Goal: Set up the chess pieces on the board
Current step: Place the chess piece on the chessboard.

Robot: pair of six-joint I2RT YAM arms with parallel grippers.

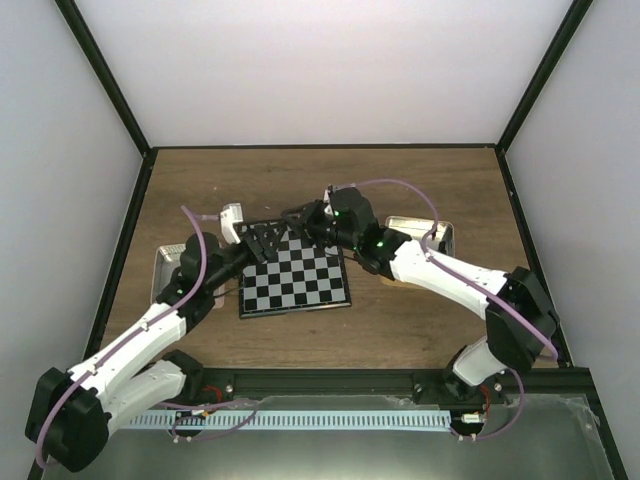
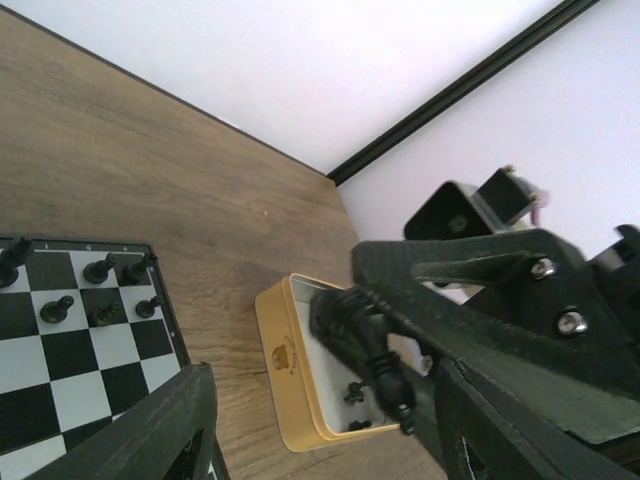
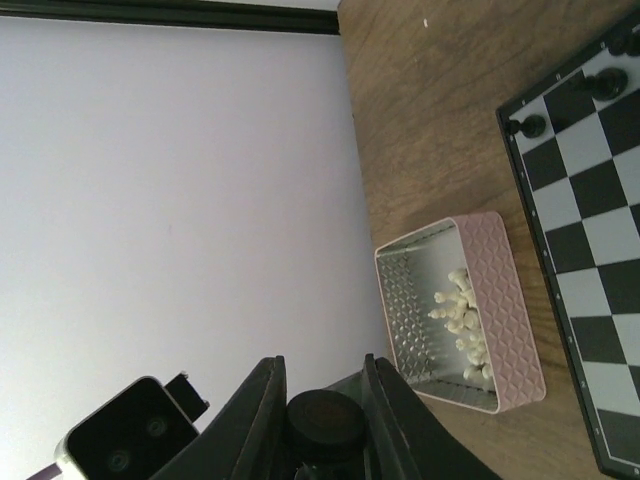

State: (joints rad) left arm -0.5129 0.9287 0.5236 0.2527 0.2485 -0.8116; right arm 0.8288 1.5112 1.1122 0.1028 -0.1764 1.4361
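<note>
The board (image 1: 295, 282) lies at the table's middle. In the left wrist view its corner (image 2: 60, 340) carries several black chess pieces (image 2: 100, 268). The right wrist view shows its edge (image 3: 590, 250) with a few pieces (image 3: 530, 125). My left gripper (image 1: 262, 243) hangs over the board's far edge, and the left wrist view shows it (image 2: 320, 392) wide open and empty. My right gripper (image 1: 297, 215) is just beyond the far edge. In the right wrist view it (image 3: 322, 366) is shut on a black piece (image 3: 325, 420), whose round base faces the camera. That piece also shows in the left wrist view (image 2: 370, 350).
A yellow metal tin (image 2: 285, 370) with a few black pieces stands right of the board, and shows in the top view (image 1: 430, 235). A pink tray (image 3: 515, 300) with white pieces stands left of the board, mostly under my left arm in the top view (image 1: 163, 268). The two grippers are close together.
</note>
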